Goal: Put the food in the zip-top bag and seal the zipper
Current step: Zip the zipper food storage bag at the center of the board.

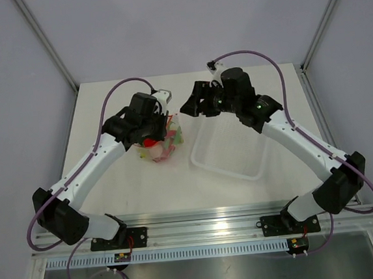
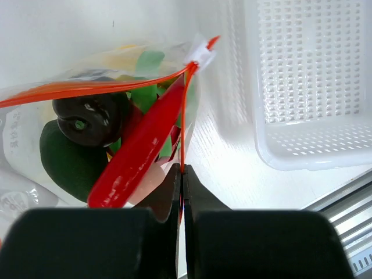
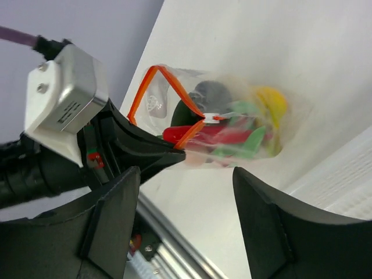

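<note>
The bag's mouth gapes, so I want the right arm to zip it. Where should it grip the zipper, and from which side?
Probably the white slider, from the tray side. It stands proud where the two orange lips of the zipper meet, facing the open right end effector, while the left end effector pins one lip.

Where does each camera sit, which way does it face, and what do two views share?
Top external: above and behind, facing down at the table; left arm, right arm, bases nearest.
Left wrist: on the left gripper, facing along its shut fingers to the zipper of the zip-top bag, which they pinch.
Right wrist: on the right gripper, open fingers showing, facing the bag and left gripper.
Both wrist views share the chilli in the bag.
</note>
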`<state>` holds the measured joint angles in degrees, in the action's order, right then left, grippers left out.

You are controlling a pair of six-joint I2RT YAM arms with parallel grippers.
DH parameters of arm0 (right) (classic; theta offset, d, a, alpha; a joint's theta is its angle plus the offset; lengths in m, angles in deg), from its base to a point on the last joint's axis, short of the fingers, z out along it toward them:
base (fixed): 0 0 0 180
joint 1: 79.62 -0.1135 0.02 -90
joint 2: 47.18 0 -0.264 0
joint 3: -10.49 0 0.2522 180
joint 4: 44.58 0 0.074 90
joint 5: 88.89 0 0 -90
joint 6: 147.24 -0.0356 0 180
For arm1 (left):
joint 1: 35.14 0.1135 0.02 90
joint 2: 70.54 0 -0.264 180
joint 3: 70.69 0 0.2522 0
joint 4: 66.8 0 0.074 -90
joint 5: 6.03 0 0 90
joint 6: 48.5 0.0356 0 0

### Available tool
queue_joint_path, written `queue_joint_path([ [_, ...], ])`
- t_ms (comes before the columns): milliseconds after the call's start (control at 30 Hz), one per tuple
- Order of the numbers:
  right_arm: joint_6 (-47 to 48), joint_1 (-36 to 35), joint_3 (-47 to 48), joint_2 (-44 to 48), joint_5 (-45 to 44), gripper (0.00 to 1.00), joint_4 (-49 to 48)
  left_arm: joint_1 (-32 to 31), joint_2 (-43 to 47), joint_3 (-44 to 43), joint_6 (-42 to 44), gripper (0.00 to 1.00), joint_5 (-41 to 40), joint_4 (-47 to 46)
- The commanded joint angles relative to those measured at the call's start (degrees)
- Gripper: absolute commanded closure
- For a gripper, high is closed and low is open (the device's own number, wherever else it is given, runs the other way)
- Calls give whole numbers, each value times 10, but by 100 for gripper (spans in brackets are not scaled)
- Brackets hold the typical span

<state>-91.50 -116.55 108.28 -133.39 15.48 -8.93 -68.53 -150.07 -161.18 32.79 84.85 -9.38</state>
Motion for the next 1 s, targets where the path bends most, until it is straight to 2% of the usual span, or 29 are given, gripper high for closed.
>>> queue_joint_path([
  [0, 153, 14, -20, 44, 8, 27, -18, 7, 37, 1, 21, 100, 10, -32],
  [33, 180, 13, -31, 46, 10, 25, -25, 10, 40, 3, 24, 100, 15, -32],
  [67, 257, 13, -61, 49, 42, 25, -49, 10, 44, 6, 31, 100, 24, -32],
  [133, 314, 13, -103, 58, 74, 25, -88, 16, 53, 8, 34, 100, 31, -32],
  [200, 386, 13, -170, 67, 102, 30, -166, 18, 58, 11, 37, 100, 39, -31],
  [267, 441, 13, -209, 65, 136, 34, -233, 20, 60, 14, 39, 100, 48, -30],
  [367, 487, 13, -215, 47, 162, 34, -258, 21, 59, 18, 40, 100, 58, -28],
  [500, 521, 13, -201, 9, 190, 34, -274, 23, 52, 16, 40, 100, 57, -23],
  [667, 560, 12, -143, -43, 217, 34, -237, 24, 45, 6, 39, 100, 59, -16],
  [967, 550, 12, -95, -91, 247, 36, -260, 24, 29, -6, 36, 100, 71, -16],
])
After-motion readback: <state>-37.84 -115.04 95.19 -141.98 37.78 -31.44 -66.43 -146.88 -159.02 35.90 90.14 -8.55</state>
